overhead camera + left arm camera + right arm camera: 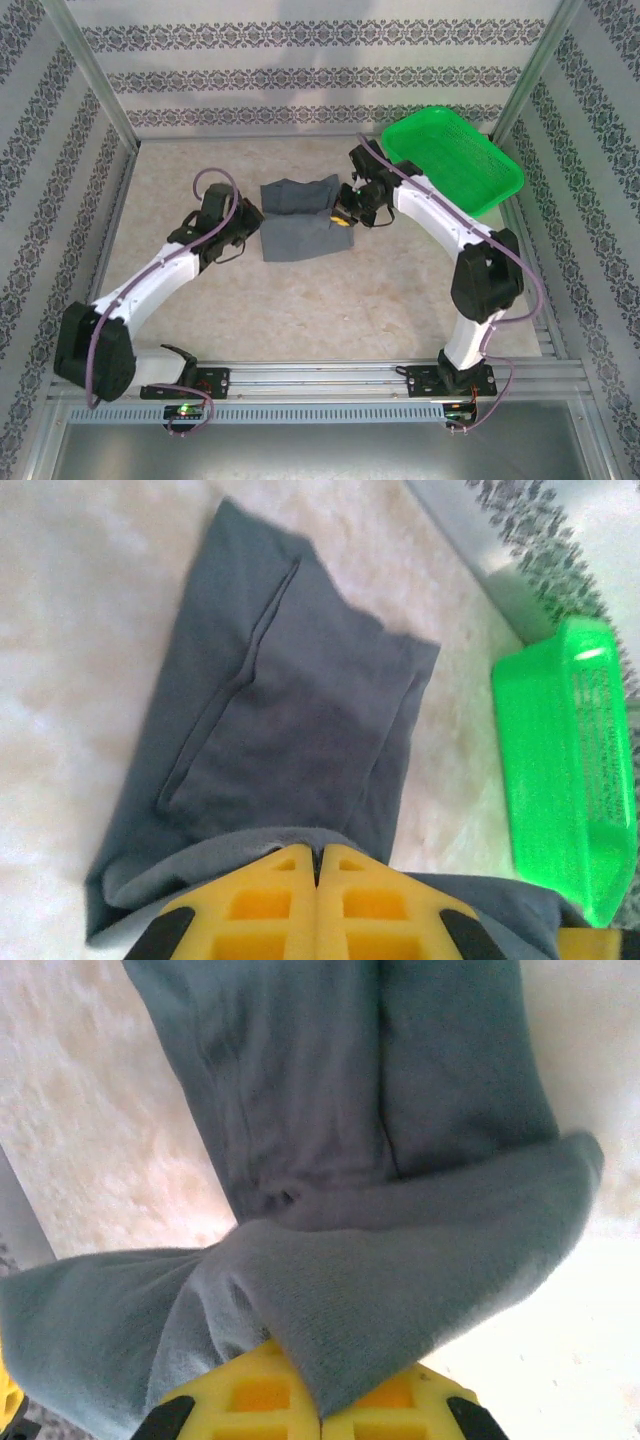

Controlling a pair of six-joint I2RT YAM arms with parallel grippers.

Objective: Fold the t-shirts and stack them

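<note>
Grey t-shirt [298,222] lies part-folded mid-bench toward the far edge, with left tool [252,216] and right tool [344,220] each clamped on opposite side edges, presumably to carry the next fold over.

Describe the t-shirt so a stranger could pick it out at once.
On the pale table, look midway between the left gripper and the right gripper. The t-shirt lies there: dark grey, partly folded, soft and flat, unlike the rigid bright green basket at the far right.
</note>
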